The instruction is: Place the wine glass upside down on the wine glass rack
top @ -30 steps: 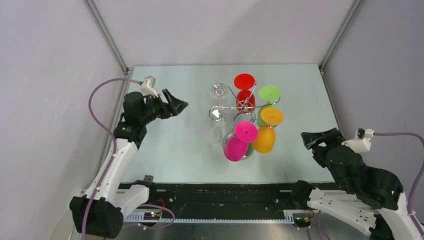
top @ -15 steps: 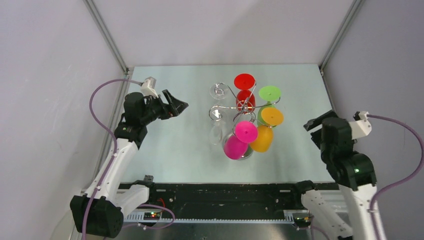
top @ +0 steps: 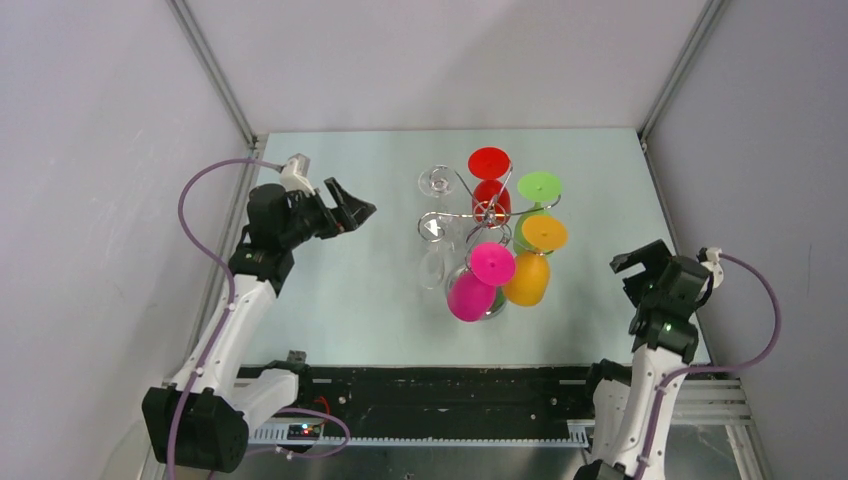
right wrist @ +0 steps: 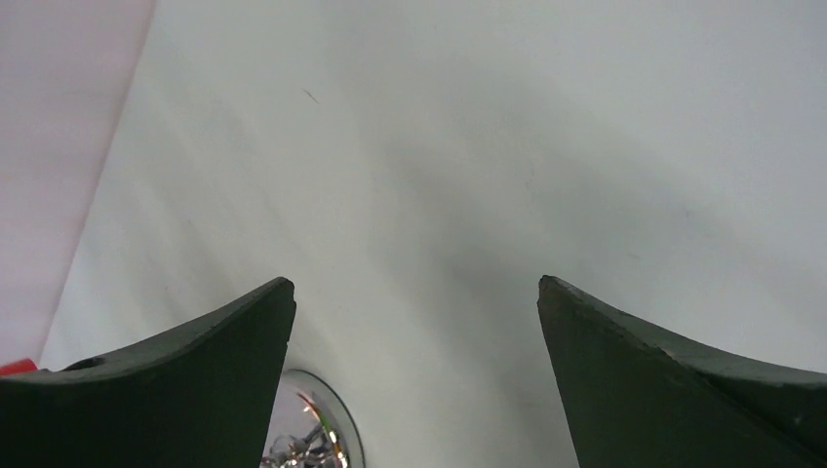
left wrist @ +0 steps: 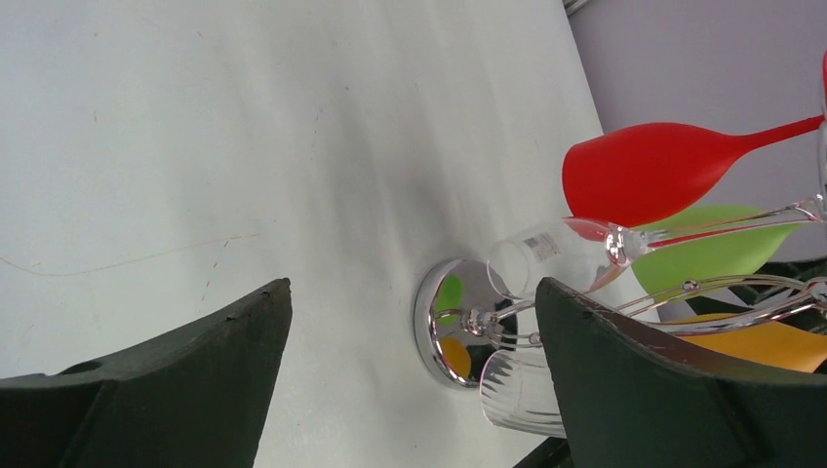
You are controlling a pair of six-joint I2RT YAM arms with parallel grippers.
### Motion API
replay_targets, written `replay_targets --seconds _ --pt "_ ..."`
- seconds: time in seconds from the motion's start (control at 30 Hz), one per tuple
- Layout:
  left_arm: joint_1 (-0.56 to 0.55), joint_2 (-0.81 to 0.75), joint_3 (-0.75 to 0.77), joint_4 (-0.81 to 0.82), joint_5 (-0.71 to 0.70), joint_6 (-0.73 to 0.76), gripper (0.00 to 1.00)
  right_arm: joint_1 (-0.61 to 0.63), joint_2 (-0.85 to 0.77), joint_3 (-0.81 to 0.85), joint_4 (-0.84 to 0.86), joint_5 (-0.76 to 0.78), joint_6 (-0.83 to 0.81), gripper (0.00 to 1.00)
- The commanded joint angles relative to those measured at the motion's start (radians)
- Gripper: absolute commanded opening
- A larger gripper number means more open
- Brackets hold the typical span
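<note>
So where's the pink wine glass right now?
In the top view the pink wine glass hangs upside down on the near side of the wine glass rack, just left of the orange glass.

The left arm (top: pixel 235 320) and right arm (top: pixel 648 385) share white plastic link shells, bulky black joint housings, a looping lilac cable (top: pixel 181 210), a small white wrist camera block (top: pixel 296 170) and matte black wedge-shaped fingers (left wrist: pixel 146 390), with a tiny green light (top: pixel 666 327) on the right.

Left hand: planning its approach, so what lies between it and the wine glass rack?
Only bare table separates left hand and wine glass rack, per the top view.
</note>
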Motion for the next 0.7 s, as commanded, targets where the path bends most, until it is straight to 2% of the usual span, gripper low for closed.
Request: replay_targets --seconds 0.0,0.13,0.67 --pt "0.015 -0.005 -0.011 0.03 -0.02 0.002 1.0 -0.006 -0.131 -0.087 0.221 0.003 -0.072 0.99" --pt "0.017 -0.001 -0.012 0.028 -0.025 0.002 1.0 -0.006 -0.183 -0.15 0.234 0.062 -0.095 0.99" --pt "0.022 -0.029 -0.021 0.024 -0.052 0.018 1.0 -0.006 -0.158 -0.2 0.257 0.001 -0.124 1.0"
